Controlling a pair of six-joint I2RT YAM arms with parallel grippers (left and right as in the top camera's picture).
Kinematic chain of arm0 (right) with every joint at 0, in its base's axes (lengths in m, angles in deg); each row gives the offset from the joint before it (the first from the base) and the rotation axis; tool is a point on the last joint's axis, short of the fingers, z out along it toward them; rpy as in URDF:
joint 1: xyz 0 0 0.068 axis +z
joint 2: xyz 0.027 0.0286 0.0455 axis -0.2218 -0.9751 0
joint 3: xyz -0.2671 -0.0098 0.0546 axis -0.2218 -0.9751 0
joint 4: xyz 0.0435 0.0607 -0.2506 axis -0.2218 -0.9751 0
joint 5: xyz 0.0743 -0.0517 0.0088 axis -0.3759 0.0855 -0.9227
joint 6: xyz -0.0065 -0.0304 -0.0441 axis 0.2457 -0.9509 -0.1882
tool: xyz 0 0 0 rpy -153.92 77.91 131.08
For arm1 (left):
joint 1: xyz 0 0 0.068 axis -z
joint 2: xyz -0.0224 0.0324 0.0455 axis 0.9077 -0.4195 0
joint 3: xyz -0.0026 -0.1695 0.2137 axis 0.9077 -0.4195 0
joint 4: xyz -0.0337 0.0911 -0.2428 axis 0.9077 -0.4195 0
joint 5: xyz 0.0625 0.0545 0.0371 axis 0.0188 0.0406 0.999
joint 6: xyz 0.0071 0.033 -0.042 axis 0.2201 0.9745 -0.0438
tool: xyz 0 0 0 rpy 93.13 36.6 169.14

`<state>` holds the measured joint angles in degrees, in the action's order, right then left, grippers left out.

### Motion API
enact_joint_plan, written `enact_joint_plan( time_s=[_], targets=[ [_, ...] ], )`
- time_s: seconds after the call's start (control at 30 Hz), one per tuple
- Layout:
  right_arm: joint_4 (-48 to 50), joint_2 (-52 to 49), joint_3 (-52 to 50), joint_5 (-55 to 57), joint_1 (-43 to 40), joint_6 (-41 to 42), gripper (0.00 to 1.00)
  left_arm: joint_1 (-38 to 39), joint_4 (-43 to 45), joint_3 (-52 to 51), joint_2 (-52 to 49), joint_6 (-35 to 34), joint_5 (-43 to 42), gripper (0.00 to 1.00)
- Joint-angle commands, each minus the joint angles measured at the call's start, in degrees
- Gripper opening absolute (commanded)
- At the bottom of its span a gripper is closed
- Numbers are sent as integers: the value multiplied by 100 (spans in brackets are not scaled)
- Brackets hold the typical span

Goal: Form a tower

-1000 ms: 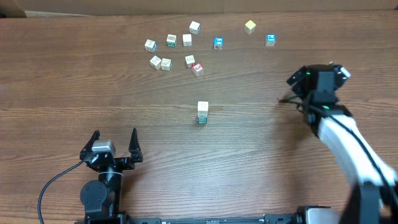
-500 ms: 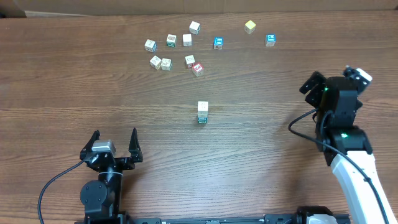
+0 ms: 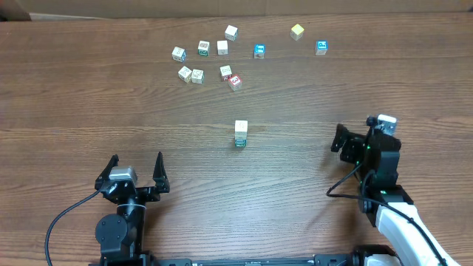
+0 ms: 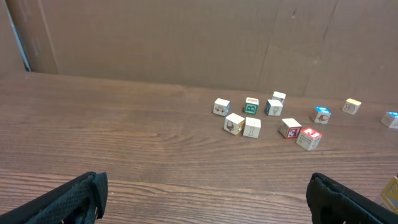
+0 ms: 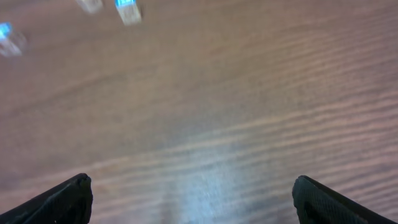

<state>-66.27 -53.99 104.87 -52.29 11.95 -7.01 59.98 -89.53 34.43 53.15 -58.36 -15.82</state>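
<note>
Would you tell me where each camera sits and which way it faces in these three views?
Left wrist: rides the left gripper, looking low across the table at the loose cubes and the cardboard wall; its open fingertips fill the bottom corners.
Right wrist: rides the right gripper, tilted down at the blurred table, a blue-printed cube at top; open fingertips in the corners.
Overhead: above the table, looking down at a slant on the tower, the loose cubes and both grippers.
Shared: overhead and left wrist both show the loose cubes.
</note>
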Motion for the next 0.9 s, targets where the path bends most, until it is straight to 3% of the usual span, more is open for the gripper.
enact_joint_plan(
  time_s=[0.0, 0.53, 0.87],
  targets=[
    [-98, -201, -44, -66, -107, -216, 100, 42, -17, -20, 66, 129, 59, 100],
    [-728, -632, -90, -748, -114, -173, 100, 42, -17, -20, 66, 129, 59, 99],
    [-72, -350, -728, -1128, -114, -149, 100, 42, -17, -20, 66, 129, 59, 100]
  ],
)
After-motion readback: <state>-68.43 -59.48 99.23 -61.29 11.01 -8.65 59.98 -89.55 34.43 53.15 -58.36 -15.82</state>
